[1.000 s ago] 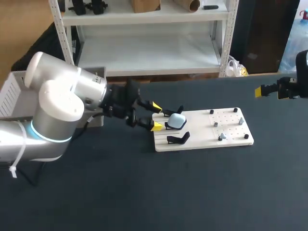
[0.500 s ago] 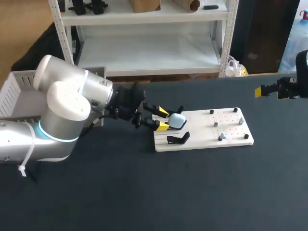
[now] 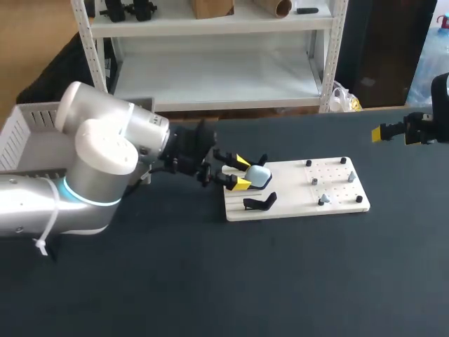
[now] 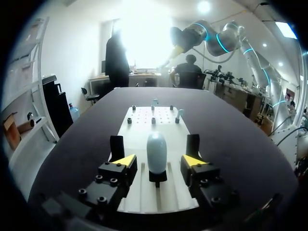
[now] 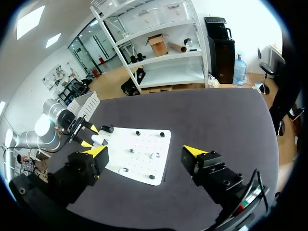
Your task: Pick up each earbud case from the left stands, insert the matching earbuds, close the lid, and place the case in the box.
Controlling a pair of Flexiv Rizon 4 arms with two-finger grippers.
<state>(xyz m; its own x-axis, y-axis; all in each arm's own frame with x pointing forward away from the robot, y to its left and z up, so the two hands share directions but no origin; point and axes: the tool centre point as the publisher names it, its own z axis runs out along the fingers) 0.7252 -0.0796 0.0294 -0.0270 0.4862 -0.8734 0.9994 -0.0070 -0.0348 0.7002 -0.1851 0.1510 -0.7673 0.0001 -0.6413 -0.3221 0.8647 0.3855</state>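
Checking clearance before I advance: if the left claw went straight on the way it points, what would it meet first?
The pale blue oval earbud case on its black stand, centred ahead of the left claw; its open fingers would likely pass either side.

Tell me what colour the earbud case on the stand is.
Pale blue. The earbud case shows best in the left wrist view.

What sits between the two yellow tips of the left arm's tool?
The pale blue earbud case on its black stand, with a gap at each side; the left wrist view shows it.
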